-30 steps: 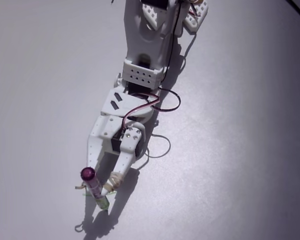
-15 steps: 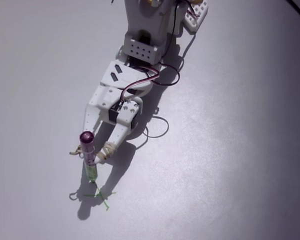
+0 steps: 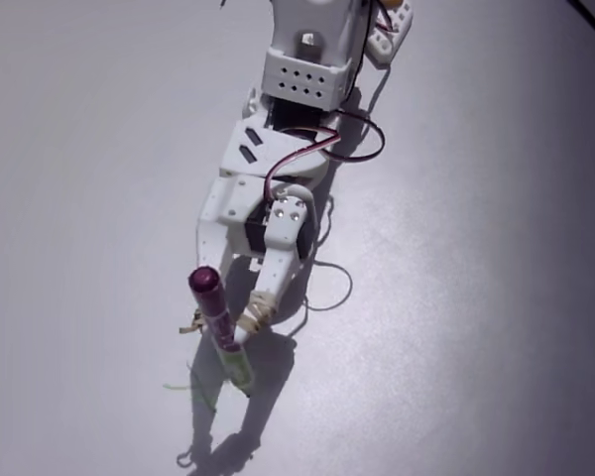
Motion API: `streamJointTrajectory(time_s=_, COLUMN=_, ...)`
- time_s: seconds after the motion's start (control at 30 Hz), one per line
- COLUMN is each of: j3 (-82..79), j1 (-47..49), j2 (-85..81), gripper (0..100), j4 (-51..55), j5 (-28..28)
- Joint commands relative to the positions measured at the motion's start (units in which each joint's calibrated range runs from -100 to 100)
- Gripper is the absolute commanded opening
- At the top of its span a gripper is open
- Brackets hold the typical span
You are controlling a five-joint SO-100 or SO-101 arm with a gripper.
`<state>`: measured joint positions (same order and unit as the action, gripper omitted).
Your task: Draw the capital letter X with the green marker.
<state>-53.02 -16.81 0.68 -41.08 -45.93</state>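
Observation:
In the fixed view the white arm reaches down from the top, and my gripper (image 3: 226, 319) is shut on the green marker (image 3: 237, 368). The marker stands tilted, its dark magenta rear end (image 3: 204, 281) up and to the left, its light green front half pointing down at the pale surface. Its tip sits close to the surface; I cannot tell whether it touches. The capital letter X (image 3: 200, 389), a small thin green mark of crossed strokes, lies on the surface just left of the tip, partly in the arm's shadow.
The pale grey tabletop (image 3: 456, 297) spreads all around the arm. A thin cable loop (image 3: 329, 297) hangs beside the gripper. A dark edge (image 3: 590, 20) cuts across the top right corner. The arm's shadow falls toward the bottom of the frame.
The marker moved back up across the surface, drawing the second stroke of the green X. It then shifted right and down, and now stands just right of the mark.

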Motion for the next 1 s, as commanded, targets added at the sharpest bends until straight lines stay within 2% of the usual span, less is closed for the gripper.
streamJointTrajectory(time_s=0.0, j3=6.1, j1=3.8, j2=-12.5, gripper=0, j4=24.5, j5=9.0)
streamJointTrajectory(time_s=0.13, j3=7.0, j1=9.8, j2=-23.8, gripper=0, j4=47.4, j5=23.9)
streamJointTrajectory(time_s=0.37, j3=-2.1, j1=13.5, j2=-44.0, gripper=0, j4=82.6, j5=35.8)
streamJointTrajectory(time_s=0.57, j3=-17.1, j1=12.2, j2=-55.6, gripper=0, j4=89.4, j5=41.5)
streamJointTrajectory(time_s=0.77, j3=-24.7, j1=16.1, j2=-63.6, gripper=0, j4=95.8, j5=49.8)
streamJointTrajectory(time_s=0.97, j3=-31.6, j1=17.0, j2=-69.6, gripper=0, j4=100.7, j5=49.3)
